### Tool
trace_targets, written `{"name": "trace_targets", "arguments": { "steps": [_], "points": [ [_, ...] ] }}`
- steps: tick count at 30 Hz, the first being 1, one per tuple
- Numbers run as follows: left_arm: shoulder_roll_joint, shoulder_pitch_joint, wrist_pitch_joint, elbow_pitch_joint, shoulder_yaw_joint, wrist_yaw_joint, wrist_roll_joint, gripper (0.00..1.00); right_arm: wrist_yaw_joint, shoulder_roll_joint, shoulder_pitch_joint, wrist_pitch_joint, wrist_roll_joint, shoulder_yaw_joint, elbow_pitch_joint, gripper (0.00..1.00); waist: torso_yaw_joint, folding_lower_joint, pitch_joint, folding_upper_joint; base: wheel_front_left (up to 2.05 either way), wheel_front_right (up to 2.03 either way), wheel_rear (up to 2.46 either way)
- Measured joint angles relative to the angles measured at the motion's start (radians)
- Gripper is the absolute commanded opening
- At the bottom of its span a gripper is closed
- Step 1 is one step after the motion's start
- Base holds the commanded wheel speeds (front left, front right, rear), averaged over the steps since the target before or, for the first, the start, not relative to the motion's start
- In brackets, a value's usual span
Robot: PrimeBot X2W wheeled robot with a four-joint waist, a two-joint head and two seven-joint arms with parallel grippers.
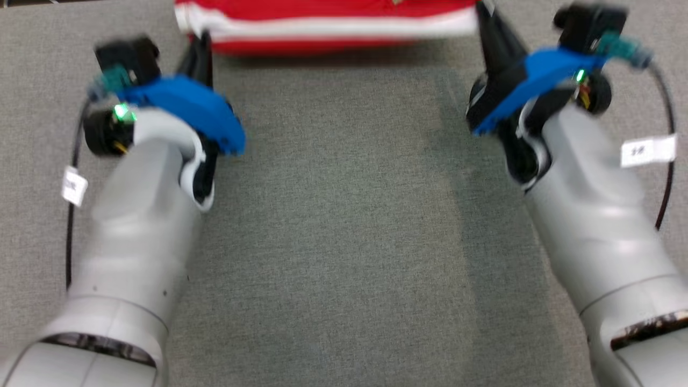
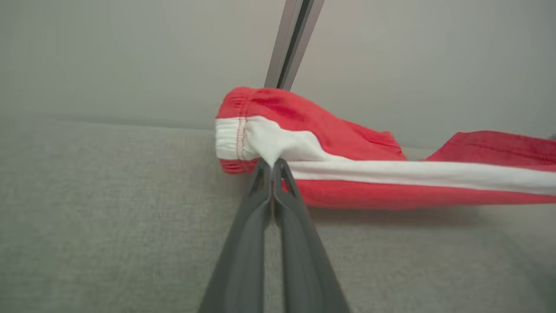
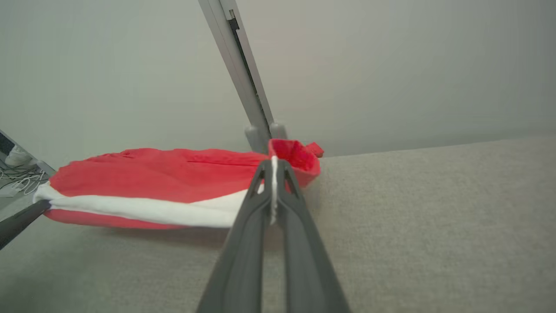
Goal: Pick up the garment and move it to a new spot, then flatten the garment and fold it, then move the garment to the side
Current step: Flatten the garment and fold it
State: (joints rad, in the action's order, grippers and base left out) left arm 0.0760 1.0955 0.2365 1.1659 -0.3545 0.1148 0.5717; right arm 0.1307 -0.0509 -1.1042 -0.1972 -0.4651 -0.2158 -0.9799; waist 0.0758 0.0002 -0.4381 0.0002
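**Item:** garment (image 1: 328, 24). Red soft fabric with one broad white stripe running along its length and a narrower red band below the stripe. The left wrist view showed a gathered hem (image 2: 234, 130) at one end, red above and white beneath, with a line of red stitching across the white part. The cloth was lightly creased and bunched at both ends where it was pinched.

**Location:** at the far edge of the head view, drawn out sideways between the two grippers over a grey woven table surface (image 1: 344, 215). A shadow lay on the surface under it. Whether its lower edge touched the surface could not be told.

**Hold, left end:** the left gripper (image 1: 200, 40) had its fingers pressed together and clamped on the white stripe just beside the hem. The white cloth puckered into the tips in the left wrist view.

**Hold, right end:** the right gripper (image 1: 482, 13) had its fingers together and clamped on the garment. In the right wrist view a thin fold of white cloth showed between the fingers, and a red edge curled up behind the tips.

**Setting:** a pale wall (image 3: 391, 65) stood behind the surface. A grey metal post (image 3: 243, 78) rose behind the garment. The head view was blurred.
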Motion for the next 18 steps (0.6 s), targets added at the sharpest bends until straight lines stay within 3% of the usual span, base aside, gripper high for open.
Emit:
{"name": "trace_targets", "arguments": {
  "steps": [6, 10, 18],
  "points": [
    [-0.017, -0.128, 0.018, 0.046, -0.089, 0.010, -0.034, 0.00, 0.000, 0.000, 0.137, -0.048, -0.112, -0.104, -0.038, 0.00, -0.001, -0.0001, 0.005, -0.0001, 0.00, 0.00, 0.00],
    [-0.006, -0.249, 0.026, -0.047, -0.124, 0.015, -0.040, 0.00, 0.000, -0.002, 0.251, -0.061, -0.155, -0.139, 0.014, 0.00, 0.006, -0.0003, 0.036, -0.0001, 0.00, 0.00, 0.00],
    [0.067, -0.582, 0.026, -0.391, -0.082, 0.012, -0.048, 0.00, 0.000, -0.097, 0.590, -0.064, -0.121, -0.078, 0.361, 0.00, 0.002, -0.0005, 0.140, -0.0003, 0.00, 0.00, 0.00]
  ]
}}
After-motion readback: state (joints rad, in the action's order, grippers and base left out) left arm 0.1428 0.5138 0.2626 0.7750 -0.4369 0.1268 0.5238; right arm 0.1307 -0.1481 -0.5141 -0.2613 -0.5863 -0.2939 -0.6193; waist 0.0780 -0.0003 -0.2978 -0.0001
